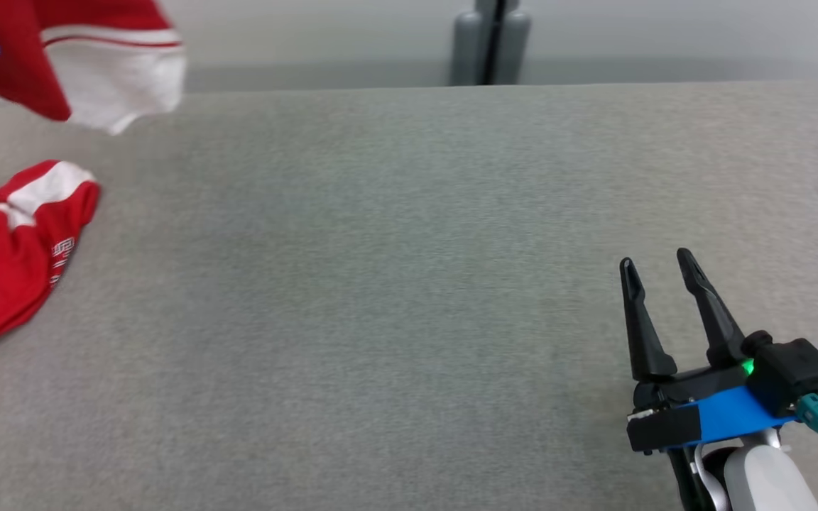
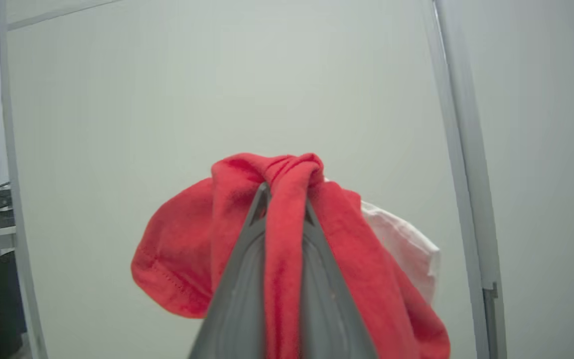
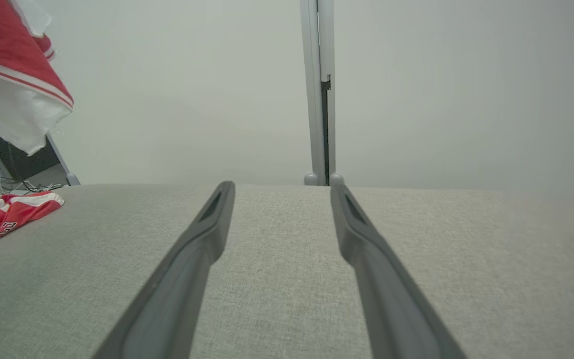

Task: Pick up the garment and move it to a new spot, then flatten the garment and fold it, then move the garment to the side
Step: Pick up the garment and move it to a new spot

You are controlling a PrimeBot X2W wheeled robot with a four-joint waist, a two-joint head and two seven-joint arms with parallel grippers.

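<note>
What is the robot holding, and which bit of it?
The left tool is shut on the red and white garment, pinching a bunched red fold of it. The right tool is open, holding nothing.

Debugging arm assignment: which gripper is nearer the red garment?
Left. The left gripper is shut on the garment, with red cloth bunched in its grip. The right gripper is open above the grey surface, well off to the garment's right, not touching it.

Soft cloth garment [image 1: 11, 248], woven table cover [image 1: 380, 284] (matt) — slightly rough
</note>
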